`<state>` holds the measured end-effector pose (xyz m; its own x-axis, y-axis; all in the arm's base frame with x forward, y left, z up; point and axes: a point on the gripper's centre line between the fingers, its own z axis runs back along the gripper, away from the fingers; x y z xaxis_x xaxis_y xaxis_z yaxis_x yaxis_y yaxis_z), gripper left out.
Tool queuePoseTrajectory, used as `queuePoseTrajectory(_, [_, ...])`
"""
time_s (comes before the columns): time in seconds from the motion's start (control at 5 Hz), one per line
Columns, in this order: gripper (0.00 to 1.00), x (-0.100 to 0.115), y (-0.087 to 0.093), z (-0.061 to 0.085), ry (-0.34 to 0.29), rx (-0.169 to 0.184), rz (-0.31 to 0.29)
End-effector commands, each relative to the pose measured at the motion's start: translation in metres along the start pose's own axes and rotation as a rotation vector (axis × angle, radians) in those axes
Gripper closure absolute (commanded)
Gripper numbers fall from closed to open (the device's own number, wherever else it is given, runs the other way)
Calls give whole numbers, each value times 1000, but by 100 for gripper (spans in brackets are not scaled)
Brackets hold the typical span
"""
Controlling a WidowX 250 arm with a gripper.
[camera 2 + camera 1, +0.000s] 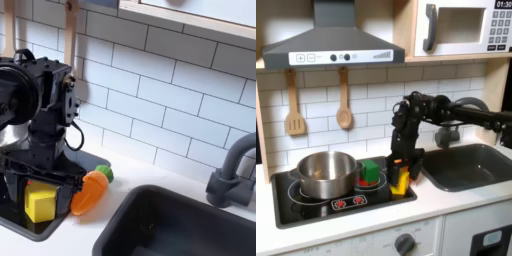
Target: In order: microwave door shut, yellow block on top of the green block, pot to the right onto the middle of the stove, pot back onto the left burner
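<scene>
**Claw down at the stove's right edge, yellow block between its fingers**

In the first exterior view the black arm bends down from the first exterior view's right, and its claw points at the right end of the stove. The yellow block stands there on the black cooktop, between the claw's fingers; whether the fingers press on it or merely flank it cannot be told. In the second exterior view the yellow block sits low under the black claw, resting on the stove's edge, with a rounded orange toy piece just beside it toward the second exterior view's right.

The green block stands on the cooktop between the pot and the claw, with a small red piece in front of it. The pot, shiny steel, sits on the left burner, whose rings peep out around its base. Red dial marks line the stove's front edge.

Up in the cabinet, the microwave door lies flush and shut, its grey handle at the first exterior view's left side of the door. A digital readout above the keypad reads "01:30". The grey sink lies in the surface at the first exterior view's right.
</scene>
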<state>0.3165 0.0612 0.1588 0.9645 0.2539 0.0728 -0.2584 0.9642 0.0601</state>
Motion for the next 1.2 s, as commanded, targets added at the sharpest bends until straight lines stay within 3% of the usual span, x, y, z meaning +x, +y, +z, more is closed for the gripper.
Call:
queuePoseTrajectory(0.0, [0,1,4,-4,6,9,12])
queuePoseTrajectory(0.6, [0,1,-1,-1,-26,51,131])
queuePoseTrajectory(0.8, [0,-1,-11,0,-23,54,138])
queuePoseTrajectory(1.0, [0,-1,-10,-2,-3,58,181])
